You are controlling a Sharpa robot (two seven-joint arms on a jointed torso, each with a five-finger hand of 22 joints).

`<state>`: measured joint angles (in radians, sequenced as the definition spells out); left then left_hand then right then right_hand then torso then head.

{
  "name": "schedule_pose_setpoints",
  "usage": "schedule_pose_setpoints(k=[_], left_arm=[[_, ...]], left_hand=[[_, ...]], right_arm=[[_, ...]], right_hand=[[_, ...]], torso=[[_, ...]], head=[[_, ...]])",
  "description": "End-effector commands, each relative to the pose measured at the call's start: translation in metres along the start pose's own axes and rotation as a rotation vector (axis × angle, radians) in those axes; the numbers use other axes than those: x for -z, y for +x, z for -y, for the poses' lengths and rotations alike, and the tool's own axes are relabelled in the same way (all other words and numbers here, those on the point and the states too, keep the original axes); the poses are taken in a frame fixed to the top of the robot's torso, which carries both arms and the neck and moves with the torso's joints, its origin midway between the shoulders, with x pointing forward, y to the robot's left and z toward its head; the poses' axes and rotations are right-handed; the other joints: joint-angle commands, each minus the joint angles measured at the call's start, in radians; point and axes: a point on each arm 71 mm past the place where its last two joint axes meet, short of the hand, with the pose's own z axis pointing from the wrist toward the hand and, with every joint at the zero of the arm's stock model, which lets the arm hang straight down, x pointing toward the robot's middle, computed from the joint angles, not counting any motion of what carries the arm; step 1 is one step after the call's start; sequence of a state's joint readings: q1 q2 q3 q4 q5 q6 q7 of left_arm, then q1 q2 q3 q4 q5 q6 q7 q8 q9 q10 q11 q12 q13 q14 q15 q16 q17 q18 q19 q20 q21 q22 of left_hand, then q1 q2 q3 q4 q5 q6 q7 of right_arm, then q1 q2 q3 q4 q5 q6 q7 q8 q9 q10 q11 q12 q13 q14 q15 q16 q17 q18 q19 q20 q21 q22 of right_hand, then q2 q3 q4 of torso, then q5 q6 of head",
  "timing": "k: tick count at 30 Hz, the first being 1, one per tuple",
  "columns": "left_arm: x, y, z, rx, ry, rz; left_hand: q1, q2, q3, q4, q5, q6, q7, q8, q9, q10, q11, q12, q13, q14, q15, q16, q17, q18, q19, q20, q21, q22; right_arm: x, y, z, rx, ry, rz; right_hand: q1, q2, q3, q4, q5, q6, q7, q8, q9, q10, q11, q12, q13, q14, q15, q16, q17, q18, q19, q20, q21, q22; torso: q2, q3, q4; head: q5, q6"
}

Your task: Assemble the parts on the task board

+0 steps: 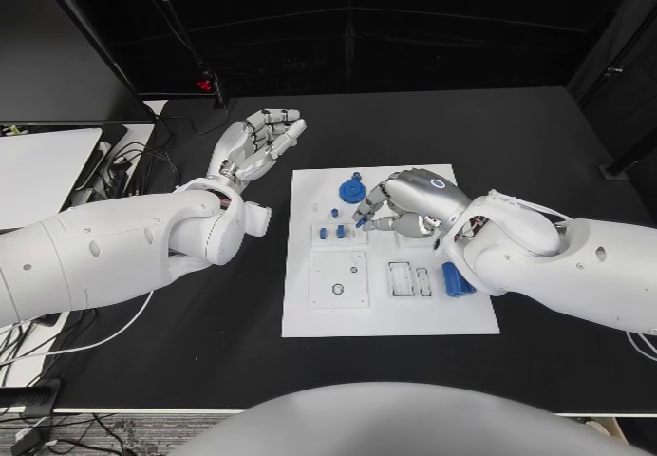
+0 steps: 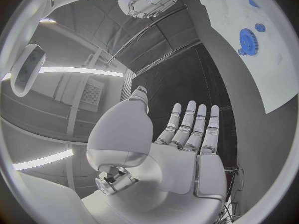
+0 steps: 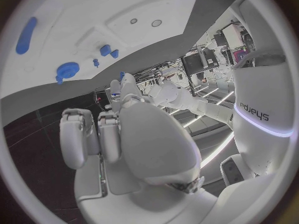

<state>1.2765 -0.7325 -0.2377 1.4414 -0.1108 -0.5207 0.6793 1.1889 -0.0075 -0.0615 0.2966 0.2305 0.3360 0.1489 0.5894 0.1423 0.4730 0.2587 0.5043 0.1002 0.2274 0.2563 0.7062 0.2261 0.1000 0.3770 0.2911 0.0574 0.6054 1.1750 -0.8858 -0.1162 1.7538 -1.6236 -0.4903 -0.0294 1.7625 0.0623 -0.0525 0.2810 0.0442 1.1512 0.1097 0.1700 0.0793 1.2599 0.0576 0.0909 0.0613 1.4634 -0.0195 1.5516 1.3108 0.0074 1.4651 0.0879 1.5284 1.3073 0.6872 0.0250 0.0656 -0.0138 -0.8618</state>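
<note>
The white task board [image 1: 390, 313] lies in the middle of the black table. On it are a blue gear [image 1: 353, 191], three small blue parts [image 1: 333, 232] and a long blue part [image 1: 456, 278]. My right hand [image 1: 411, 199] hovers over the board's far half, beside the gear, and pinches a small blue part [image 1: 365, 222] at its fingertips. The right wrist view shows that part [image 3: 122, 75] above the curled fingers, with the gear [image 3: 65, 70] and the long part [image 3: 26, 35] on the board [image 3: 143, 5]. My left hand [image 1: 260, 138] is off the board to its left with fingers spread, holding nothing [image 2: 187, 139].
The board carries a square inset [image 1: 338, 279] with a small hole and narrow slots [image 1: 402, 278] near its middle. A pale desk [image 1: 34, 171] and cables [image 1: 130, 161] lie beyond the table's left edge. Black table surface surrounds the board.
</note>
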Motion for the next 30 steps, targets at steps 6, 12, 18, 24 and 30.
schedule_pose_setpoints(k=[6,12,18,24,30], left_arm=[[0.000,0.001,0.010,0.008,0.134,-0.008],[-0.001,0.001,0.010,0.008,0.134,-0.008],[-0.001,0.002,0.010,0.010,0.134,-0.010],[0.000,0.000,0.010,0.008,0.133,-0.007],[0.000,0.000,0.009,0.009,0.131,-0.007]], left_hand=[[0.000,0.014,-0.005,-0.004,0.009,-0.008,0.146,0.006,-0.002,-0.006,0.000,0.007,-0.002,-0.006,-0.001,0.007,-0.004,-0.011,0.007,0.000,0.006,-0.003],[0.000,0.014,-0.005,-0.004,0.009,-0.008,0.146,0.006,-0.002,-0.006,0.000,0.007,-0.002,-0.006,-0.001,0.007,-0.004,-0.011,0.007,0.000,0.006,-0.003],[0.000,0.014,-0.005,-0.004,0.009,-0.008,0.146,0.006,-0.002,-0.006,0.000,0.007,-0.002,-0.006,-0.001,0.007,-0.004,-0.011,0.007,0.000,0.006,-0.003],[0.001,0.016,-0.007,-0.004,0.011,-0.009,0.146,0.009,-0.003,-0.008,0.000,0.010,-0.003,-0.007,-0.001,0.009,-0.007,-0.011,0.006,0.000,0.006,-0.005],[0.001,0.016,-0.007,-0.004,0.011,-0.009,0.146,0.009,-0.003,-0.008,0.000,0.010,-0.003,-0.007,-0.001,0.009,-0.007,-0.011,0.006,0.000,0.006,-0.005]], right_arm=[[-0.003,0.020,-0.014,0.025,-0.042,-0.136],[-0.003,0.035,-0.019,0.030,-0.051,-0.195],[-0.003,0.041,-0.020,0.041,-0.055,-0.208],[-0.004,0.044,-0.020,0.080,-0.060,-0.221],[-0.005,0.046,-0.021,0.122,-0.059,-0.242]], right_hand=[[0.013,-0.001,0.011,0.000,0.004,0.002,0.008,-0.002,0.000,0.008,0.001,-0.009,-0.001,0.103,0.007,0.005,0.236,0.007,0.075,0.004,-0.009,0.242],[0.013,0.000,0.013,0.001,0.004,0.000,0.009,-0.005,-0.001,0.008,0.002,-0.013,-0.001,0.103,0.009,0.007,0.238,0.008,0.074,0.005,-0.010,0.241],[0.014,0.001,0.015,0.001,0.004,0.000,0.010,-0.006,-0.001,0.008,0.002,-0.016,-0.001,0.103,0.009,0.007,0.239,0.008,0.074,0.006,-0.011,0.241],[0.014,0.001,0.015,0.001,0.004,0.000,0.010,-0.006,-0.001,0.008,0.002,-0.016,-0.001,0.103,0.009,0.007,0.239,0.008,0.074,0.006,-0.011,0.240],[0.015,0.003,0.017,0.001,0.004,0.000,0.010,-0.007,-0.001,0.009,0.003,-0.017,-0.001,0.103,0.010,0.007,0.238,0.008,0.073,0.007,-0.012,0.240]], torso=[[0.002,0.0010,-0.0006],[0.001,0.0006,-0.0015],[0.001,0.0014,-0.0015],[0.000,0.0007,-0.0032],[0.000,0.0022,-0.0018]], head=[[0.009,-0.004],[0.012,-0.011],[0.014,-0.011],[0.013,-0.011],[0.011,-0.011]])
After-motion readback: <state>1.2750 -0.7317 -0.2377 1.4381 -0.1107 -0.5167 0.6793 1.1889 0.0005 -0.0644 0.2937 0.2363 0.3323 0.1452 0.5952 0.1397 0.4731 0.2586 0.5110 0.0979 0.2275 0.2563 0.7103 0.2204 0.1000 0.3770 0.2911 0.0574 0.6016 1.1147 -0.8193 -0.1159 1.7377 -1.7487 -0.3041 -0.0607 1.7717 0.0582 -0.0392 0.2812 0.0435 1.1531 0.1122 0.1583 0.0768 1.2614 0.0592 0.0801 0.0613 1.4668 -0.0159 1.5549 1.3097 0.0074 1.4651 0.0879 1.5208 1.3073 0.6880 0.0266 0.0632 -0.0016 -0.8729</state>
